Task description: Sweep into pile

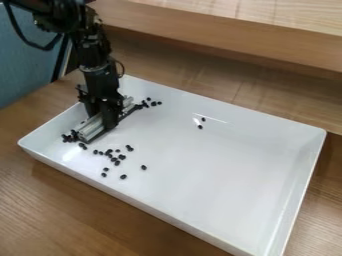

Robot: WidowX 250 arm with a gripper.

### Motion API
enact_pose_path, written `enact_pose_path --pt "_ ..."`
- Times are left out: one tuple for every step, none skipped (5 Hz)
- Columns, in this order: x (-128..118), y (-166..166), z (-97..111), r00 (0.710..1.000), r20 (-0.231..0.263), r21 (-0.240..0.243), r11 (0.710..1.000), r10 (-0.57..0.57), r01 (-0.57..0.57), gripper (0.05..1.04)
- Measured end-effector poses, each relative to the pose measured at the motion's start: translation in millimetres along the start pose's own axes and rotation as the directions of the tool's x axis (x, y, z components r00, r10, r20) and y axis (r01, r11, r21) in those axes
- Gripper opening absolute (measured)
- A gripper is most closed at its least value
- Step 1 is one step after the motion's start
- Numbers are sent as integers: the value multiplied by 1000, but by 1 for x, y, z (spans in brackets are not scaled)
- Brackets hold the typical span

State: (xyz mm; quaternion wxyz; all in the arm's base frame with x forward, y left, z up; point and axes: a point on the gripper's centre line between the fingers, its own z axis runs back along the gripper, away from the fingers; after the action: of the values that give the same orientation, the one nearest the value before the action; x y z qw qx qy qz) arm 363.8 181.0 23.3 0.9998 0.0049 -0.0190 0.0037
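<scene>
End effector (105,112), black, hanging over the left part of the tray (234,165), drawn narrow about a pale ribbed bar (89,128) with a dark lower edge, which appears to serve as the sweeper. Small dark pieces (122,157) lie loose inside the tray: a scattered group in front of the bar toward the near wall, others just beside each of its ends, and an isolated pair (200,127) well apart toward the far wall. The tray rests on a wooden table (47,205).

Likely faults and their causes: (a) pieces at the bar's ends may slip around it, since they sit at or beyond its reach and a straight stroke would probably pass them by; (b) the isolated pair may be left out of the pile if strokes are confined to the left part; (c) the rounded pieces may roll and spread if pushed fast on the smooth tray floor; (d) the bar may twist in the grip or ride over pieces if it meets the sloping wall or its lower edge lifts; (e) hard pressure against a wall may shift the tray.

Markings: no writing or label is legible on the tray, bar or arm.
</scene>
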Motion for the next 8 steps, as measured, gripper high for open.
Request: enact_pose_path --pt "-1 -6 0 1000 -12 -41 999 -2 2 728" --pt "1 -15 2 1000 1 -90 996 -10 10 959" --pt "3 -21 5 1000 22 -127 992 -15 17 992" --pt "3 -25 8 1000 12 -138 990 -20 22 993" --pt "4 -31 21 999 -5 -108 993 -54 53 997" --pt "14 -34 60 994 61 -60 994 -86 89 999" --pt "13 -35 75 994 65 -51 994 -93 97 999" --pt "15 -37 83 992 68 -67 991 -110 114 998"
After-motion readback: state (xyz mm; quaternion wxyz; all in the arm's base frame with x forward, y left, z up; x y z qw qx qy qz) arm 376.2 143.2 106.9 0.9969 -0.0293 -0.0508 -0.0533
